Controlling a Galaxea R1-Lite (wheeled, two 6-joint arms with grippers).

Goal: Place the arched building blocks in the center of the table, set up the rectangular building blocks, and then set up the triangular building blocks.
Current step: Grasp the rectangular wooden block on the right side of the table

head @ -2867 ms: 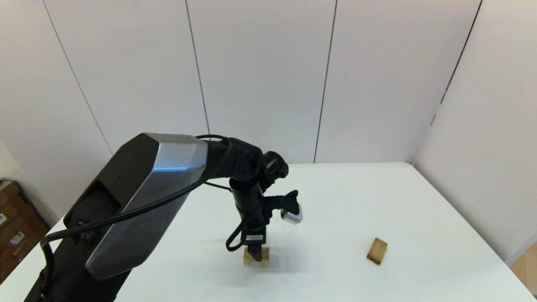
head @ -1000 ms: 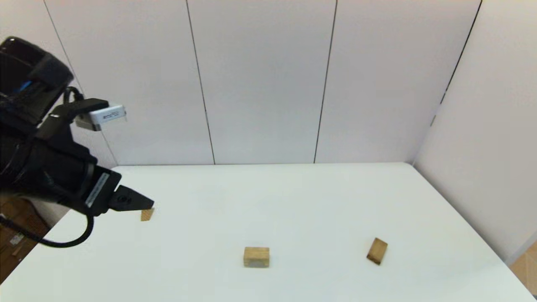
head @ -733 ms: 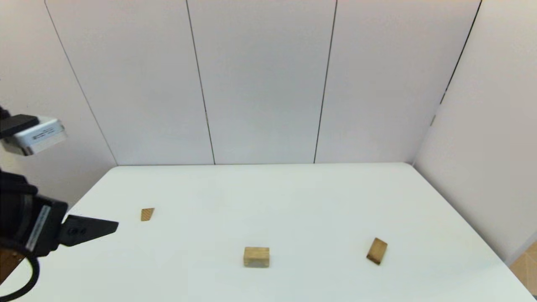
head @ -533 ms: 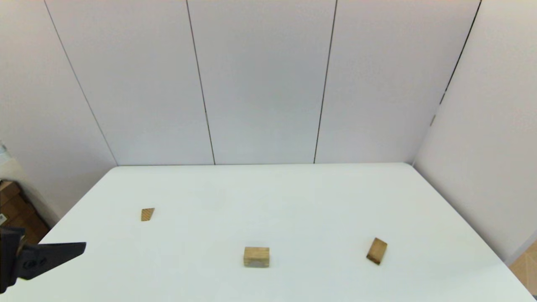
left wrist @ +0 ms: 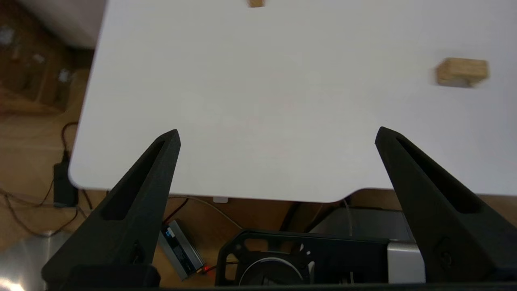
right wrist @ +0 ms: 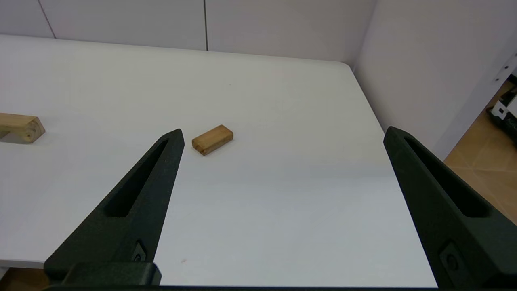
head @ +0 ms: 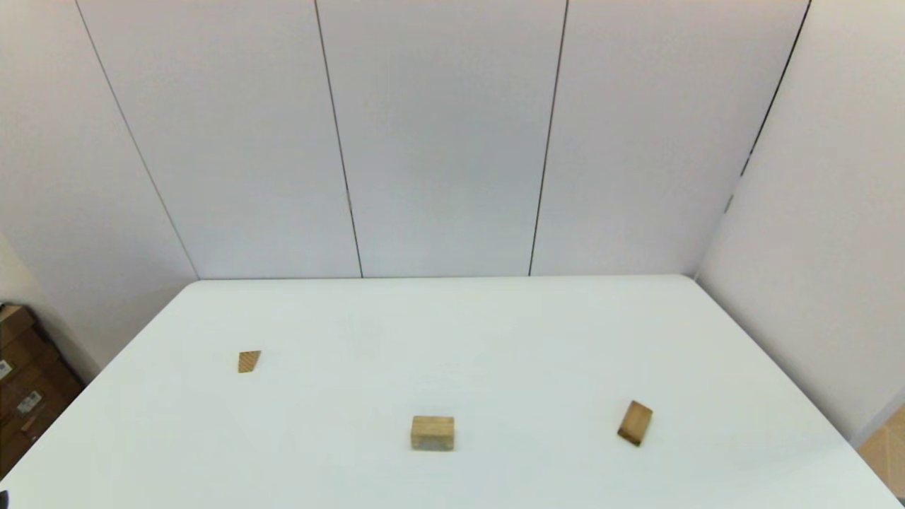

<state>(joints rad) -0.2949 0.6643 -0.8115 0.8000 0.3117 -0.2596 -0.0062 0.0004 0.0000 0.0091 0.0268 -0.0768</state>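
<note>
- The pale light-wood arched block [head: 432,432] with a notch cut in one long side stands on the large white table [head: 452,332], near the front edge and about midway across; its broad top face is plain and a shadowed recess shows low on the side facing the robot; the left wrist view shows it [left wrist: 461,72] well beyond the claw, resting alone.
- The flat, darker tan-brown rectangular wooden slab [head: 635,423] lies on the right part of the table, turned at an angle to the table's edges, well apart from the arched block; in the right wrist view it [right wrist: 212,139] lies flat with its end grain showing, and one end of the arched block [right wrist: 21,127] shows off to the side.
- The small brown wooden wedge with striped grain [head: 248,361] sits on the left part of the table, farther back than the other two blocks and well apart from both; only a sliver of it [left wrist: 255,3] shows in the left wrist view.
- The left claw [left wrist: 276,135] is out of the head view; it hangs above the table's near left corner, looking down over the table's edge at the floor and the robot's base; its two black fingers [left wrist: 137,194] are spread wide with nothing between them.
- The right claw [right wrist: 282,135] is also out of the head view; it is held well above the near right part of the table, aimed across the surface towards the back wall; its fingers [right wrist: 133,198] are spread wide and grip nothing, touching no block.
</note>
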